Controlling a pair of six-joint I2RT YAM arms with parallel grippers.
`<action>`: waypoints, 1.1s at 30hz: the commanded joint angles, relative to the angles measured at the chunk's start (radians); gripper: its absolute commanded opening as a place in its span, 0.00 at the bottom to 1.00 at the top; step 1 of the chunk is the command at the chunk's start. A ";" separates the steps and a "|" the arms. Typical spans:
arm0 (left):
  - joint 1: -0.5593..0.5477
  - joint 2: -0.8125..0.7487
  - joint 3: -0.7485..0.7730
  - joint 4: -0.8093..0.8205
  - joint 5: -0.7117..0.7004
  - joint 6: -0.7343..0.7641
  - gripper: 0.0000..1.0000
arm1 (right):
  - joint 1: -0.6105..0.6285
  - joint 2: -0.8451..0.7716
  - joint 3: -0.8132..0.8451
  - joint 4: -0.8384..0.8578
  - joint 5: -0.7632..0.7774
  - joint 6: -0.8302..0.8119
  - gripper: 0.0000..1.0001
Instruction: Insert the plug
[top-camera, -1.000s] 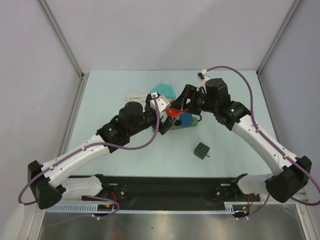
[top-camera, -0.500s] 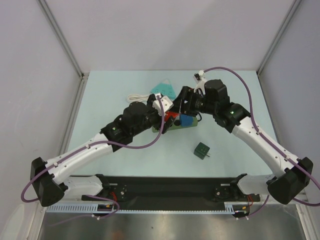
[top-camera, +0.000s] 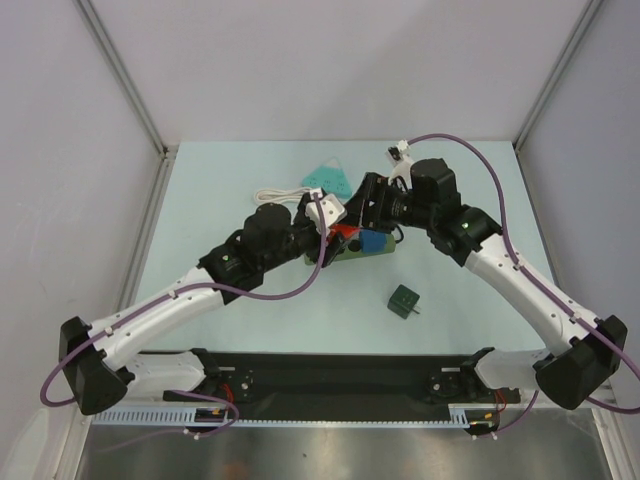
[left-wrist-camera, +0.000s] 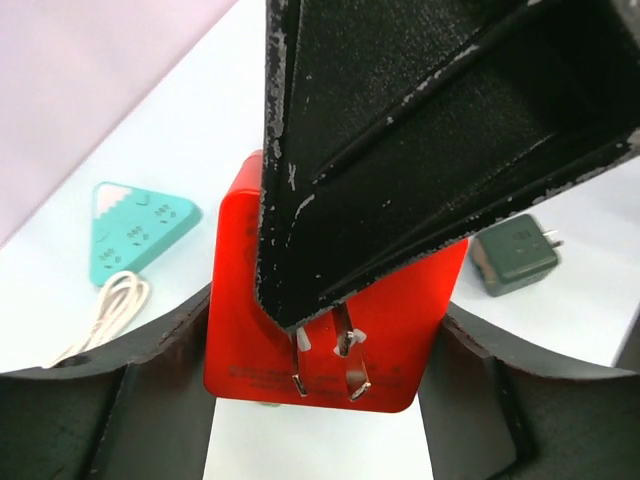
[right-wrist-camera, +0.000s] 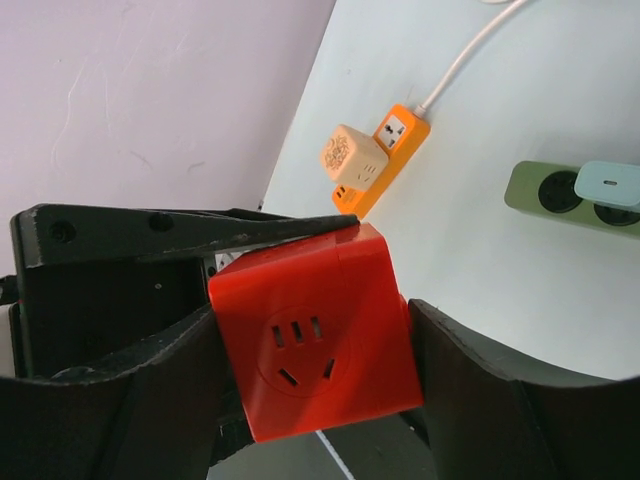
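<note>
Right gripper (right-wrist-camera: 315, 365) is clamped on the red plug cube (right-wrist-camera: 310, 335), one finger on each of two opposite sides, with the cube's socket face turned toward its own wrist camera. We see the cube held clear of the table (top-camera: 250, 300), near mid-table, close over the green strip (top-camera: 352, 256) in the overhead view.

Our left gripper (left-wrist-camera: 325, 345) has come in from the other side. Its fingers (left-wrist-camera: 150, 390) stand either side of the same cube, right at its flanks, but we cannot tell whether they press on it or merely bracket it. From that wrist we look straight at the prongs (left-wrist-camera: 325, 365), partly behind a finger of the right gripper.

We read this as a hand-over or a regrasp: the prongs point sideways at the left wrist, not down at a socket, so the cube likely needs a new hold before it can go in. The right arm's grip keeps it steady meanwhile.

Possible targets lie below: the green strip, already carrying a blue plug (top-camera: 375, 243), and an orange strip (right-wrist-camera: 385, 160) bearing a beige cube (right-wrist-camera: 352, 158). Which one is meant we cannot say. A dark green adapter (top-camera: 404, 300) lies apart, nearer the bases.
</note>
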 joint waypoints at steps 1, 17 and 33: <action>-0.009 -0.034 0.005 0.017 0.154 -0.083 0.00 | -0.008 -0.060 0.000 0.132 -0.062 -0.032 0.56; 0.013 -0.063 0.065 0.077 0.413 -0.380 0.00 | -0.155 -0.206 -0.083 0.245 -0.192 -0.130 1.00; 0.168 0.030 -0.001 0.894 0.895 -1.049 0.00 | -0.091 -0.479 -0.401 0.850 -0.266 -0.142 1.00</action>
